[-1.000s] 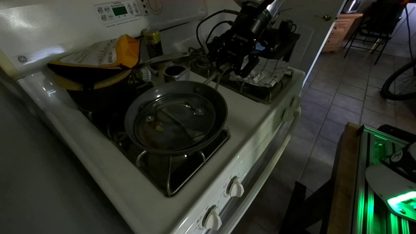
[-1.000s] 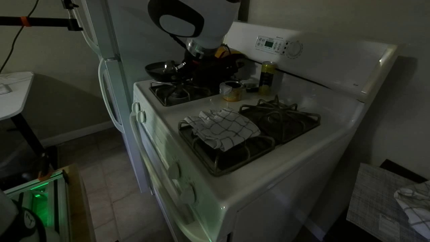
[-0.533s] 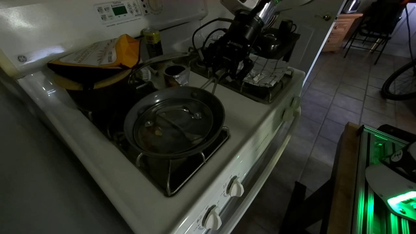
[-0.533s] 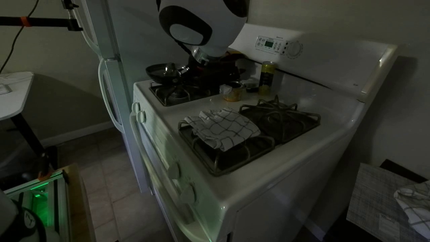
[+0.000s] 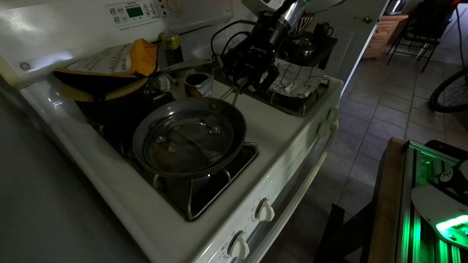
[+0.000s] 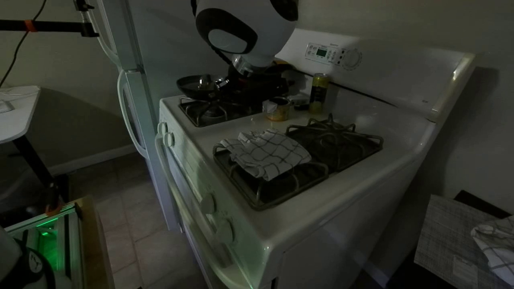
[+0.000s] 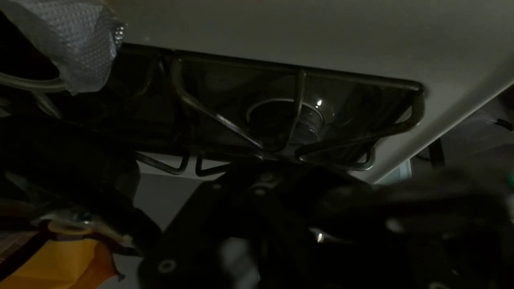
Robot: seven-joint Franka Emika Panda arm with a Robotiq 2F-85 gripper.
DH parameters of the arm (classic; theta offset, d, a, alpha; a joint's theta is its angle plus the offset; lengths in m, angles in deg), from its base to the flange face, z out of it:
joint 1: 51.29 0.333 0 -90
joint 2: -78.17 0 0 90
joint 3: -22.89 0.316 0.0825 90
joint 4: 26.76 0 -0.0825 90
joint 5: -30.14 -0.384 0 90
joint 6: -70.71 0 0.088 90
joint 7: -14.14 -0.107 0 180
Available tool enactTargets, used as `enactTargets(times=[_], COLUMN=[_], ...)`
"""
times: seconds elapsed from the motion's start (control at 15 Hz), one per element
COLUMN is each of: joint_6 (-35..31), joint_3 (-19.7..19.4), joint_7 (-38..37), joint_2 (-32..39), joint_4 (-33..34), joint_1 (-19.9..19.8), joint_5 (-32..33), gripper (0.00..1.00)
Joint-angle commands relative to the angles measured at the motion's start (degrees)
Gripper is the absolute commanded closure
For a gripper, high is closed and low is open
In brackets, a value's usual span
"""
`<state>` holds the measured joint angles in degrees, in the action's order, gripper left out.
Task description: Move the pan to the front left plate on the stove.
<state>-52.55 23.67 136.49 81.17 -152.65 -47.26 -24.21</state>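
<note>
The pan [image 5: 239, 131] is wide, dark grey and shallow, with a glass lid [image 5: 186, 146] lying inside. It also shows in an exterior view [image 6: 192, 93]. It is over the front left plate [image 5: 191, 197], a black grate in the white stovetop, and appears raised and slightly tilted. The burner cap shows under it in an exterior view [image 6: 212, 114] and in the wrist view [image 7: 299, 96]. My gripper [image 5: 248, 81] is shut on the pan's handle. In the wrist view my gripper [image 7: 281, 200] is very dark and its fingertips are hard to make out.
A dark pot [image 5: 109, 100] with a yellow bag [image 5: 144, 58] stands on the rear left burner. A foil-topped jar [image 6: 278, 111] and a can [image 6: 319, 90] stand mid-stove. A checked cloth [image 6: 267, 152] lies on the front right burner.
The pan and gripper have moved left and a little down in an exterior view. In the opposing exterior view the pan has shifted slightly right and down. The grip on the handle stays.
</note>
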Motion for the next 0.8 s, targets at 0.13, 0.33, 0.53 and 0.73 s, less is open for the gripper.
enactTargets(times=[0.13, 0.33, 0.53, 0.73], joint_6=[1.13, 0.25, -0.68, -1.84], joint_3=[1.25, 1.49, 1.68, 1.94], joint_7=[-0.72, -1.14, -1.67, -2.9], joint_2=[-0.41, -0.1, 0.39, 1.05], joint_4=[1.71, 1.56, 1.7, 1.77], joint_1=[-0.68, -0.62, -0.58, -0.4], joint_5=[-1.14, -0.69, -0.31, 0.93], gripper=[0.97, 0.97, 0.97, 0.97])
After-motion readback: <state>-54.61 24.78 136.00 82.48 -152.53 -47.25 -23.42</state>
